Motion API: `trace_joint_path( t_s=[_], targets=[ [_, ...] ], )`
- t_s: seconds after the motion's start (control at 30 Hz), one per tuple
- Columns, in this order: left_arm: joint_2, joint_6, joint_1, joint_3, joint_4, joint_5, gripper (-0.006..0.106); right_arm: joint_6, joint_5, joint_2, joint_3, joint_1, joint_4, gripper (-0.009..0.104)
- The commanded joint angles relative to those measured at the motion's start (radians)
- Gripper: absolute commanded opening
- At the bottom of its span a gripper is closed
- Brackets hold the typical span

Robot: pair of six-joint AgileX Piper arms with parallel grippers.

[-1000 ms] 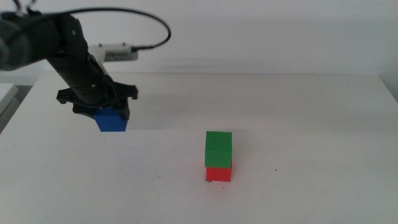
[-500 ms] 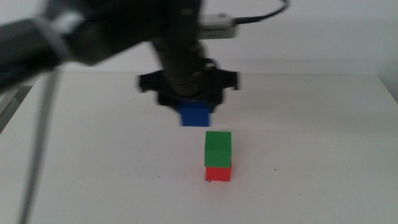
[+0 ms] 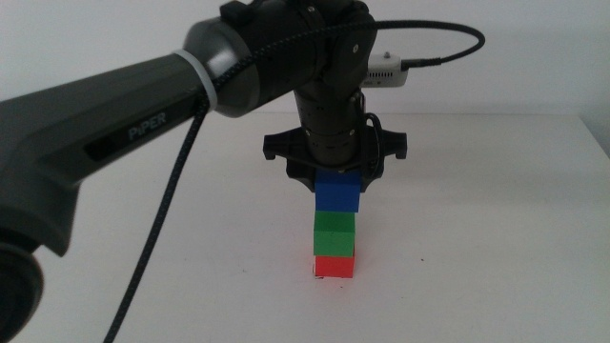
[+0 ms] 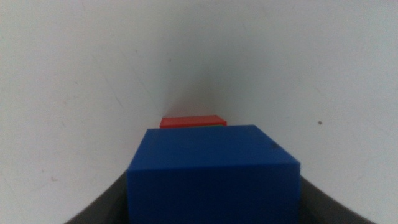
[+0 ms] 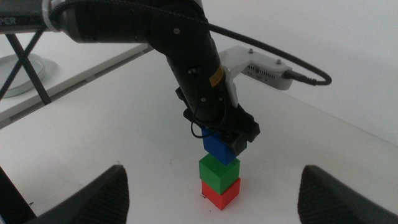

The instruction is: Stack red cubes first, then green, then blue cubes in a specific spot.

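Note:
A red cube [image 3: 335,266] sits on the white tabletop spot [image 3: 381,272], with a green cube [image 3: 335,232] stacked squarely on it. My left gripper [image 3: 336,179] is shut on a blue cube [image 3: 337,191] directly over the green one, shifted slightly right. Whether the blue cube touches the green one I cannot tell. The left wrist view shows the blue cube [image 4: 213,171] filling the space between the jaws, with a strip of the red cube [image 4: 193,121] beyond and the green cube hidden. My right gripper [image 5: 214,180] waits open, back from the stack [image 5: 219,177].
The left arm [image 3: 143,114] and its black cable [image 3: 167,219] sweep across the left half of the table. A small dark mark [image 3: 422,259] lies right of the stack. The table's far edge [image 3: 515,115] runs behind. Dark stand legs [image 5: 25,59] rise off the table's side.
The left gripper carried the blue cube from the left side of the table rightward and up, to directly over the green cube. The red and green cubes stayed put.

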Motion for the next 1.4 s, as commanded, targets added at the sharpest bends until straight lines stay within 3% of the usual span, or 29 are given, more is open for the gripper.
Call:
trace_joint_path(
  t_s=[0.0,1.37],
  targets=[
    [0.007,-0.001,-0.003,-0.010,-0.002,0.000,-0.002,0.000,-0.008,-0.004,0.005,-0.006,-0.006,0.082],
    [0.006,-0.025,-0.001,0.032,-0.008,0.000,-0.002,0.000,-0.008,-0.004,0.005,-0.006,-0.006,0.082]
  ],
)
